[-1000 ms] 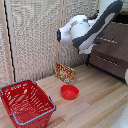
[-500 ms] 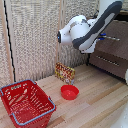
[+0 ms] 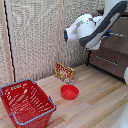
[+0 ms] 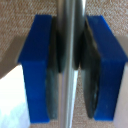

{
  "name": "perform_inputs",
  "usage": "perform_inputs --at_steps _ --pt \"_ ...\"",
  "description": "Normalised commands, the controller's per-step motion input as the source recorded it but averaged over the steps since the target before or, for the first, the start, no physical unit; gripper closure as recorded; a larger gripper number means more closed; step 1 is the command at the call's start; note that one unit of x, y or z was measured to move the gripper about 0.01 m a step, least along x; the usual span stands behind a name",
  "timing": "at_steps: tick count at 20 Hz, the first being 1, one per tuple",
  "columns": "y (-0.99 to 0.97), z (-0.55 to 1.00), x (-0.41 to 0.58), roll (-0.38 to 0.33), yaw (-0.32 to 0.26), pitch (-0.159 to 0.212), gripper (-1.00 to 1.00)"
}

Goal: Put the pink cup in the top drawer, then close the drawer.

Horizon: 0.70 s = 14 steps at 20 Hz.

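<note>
In the wrist view my gripper (image 4: pixel 69 65) has its blue-tipped fingers (image 4: pixel 37 65) closed on either side of a slim silver bar handle (image 4: pixel 69 25), with the dark pads against the bar. In the exterior view the bulky white arm (image 3: pixel 87 30) reaches toward the upper part of the grey-brown chest of drawers (image 3: pixel 112 62) at the exterior view's right. The arm's body hides part of the gripper there. A bit of silver handle (image 3: pixel 116 34) shows beside it. I cannot tell how far the top drawer stands out. The pink recepticle is out of view.
A shallow red bowl (image 3: pixel 69 92) sits on the wooden floor. A red wire basket (image 3: pixel 25 102) stands at the exterior view's lower left. A small printed packet (image 3: pixel 65 72) leans at the foot of a woven beige screen (image 3: pixel 35 40).
The arm has shifted slightly toward the exterior view's right, toward the chest. Bowl, basket and packet have not moved.
</note>
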Motion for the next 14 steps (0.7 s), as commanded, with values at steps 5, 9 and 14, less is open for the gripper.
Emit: perform_inputs --at_steps 5,9,14 --pt "-0.92 0.41 -0.277 -0.011 0.023 0.035 1.00" --pt "-0.98 0.32 -0.193 0.000 0.021 0.003 1.00" --pt "-0.99 0.25 -0.169 0.005 0.007 0.000 1.00"
